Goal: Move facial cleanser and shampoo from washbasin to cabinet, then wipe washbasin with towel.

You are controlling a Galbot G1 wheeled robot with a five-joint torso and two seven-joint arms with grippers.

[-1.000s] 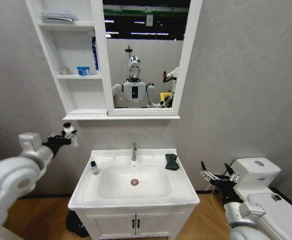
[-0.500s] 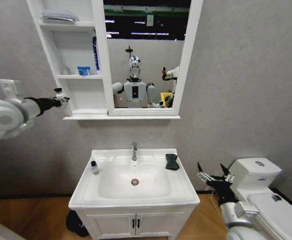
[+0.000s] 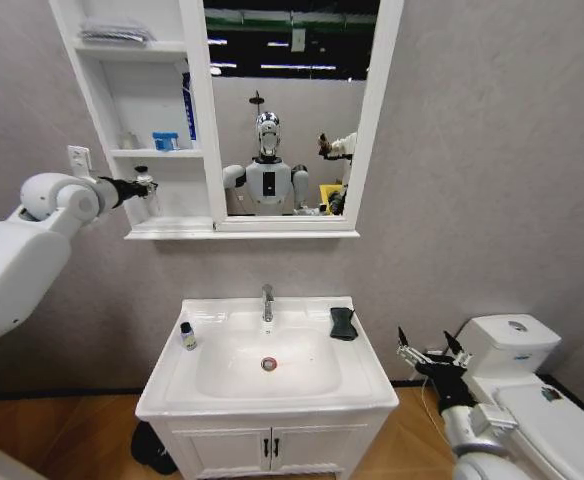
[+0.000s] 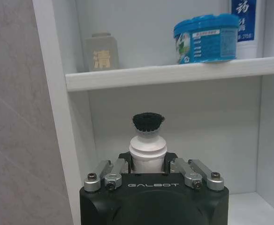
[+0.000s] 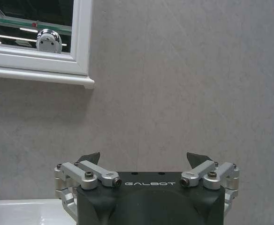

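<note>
Cabinet (image 3: 132,120) is the landmark: left gripper (image 3: 144,186) is up inside its bottom shelf, fingers clamped on a small white bottle (image 4: 148,145) with a black cap. Below the cabinet sits the washbasin (image 3: 266,395), a second small bottle (image 3: 187,336) on its left rim, towel (image 3: 343,322) on its right rim. Right gripper (image 3: 427,361) hangs low, right of the washbasin, fingers spread.

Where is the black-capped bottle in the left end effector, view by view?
Head view: black-capped bottle at left, before the cabinet's lowest shelf opening.
Left wrist view: gripped in the left end effector, below the blue tub's shelf.
Right wrist view: faces grey wall and mirror frame instead.
Shared landmark: the blue tub, head and left wrist views.
</note>
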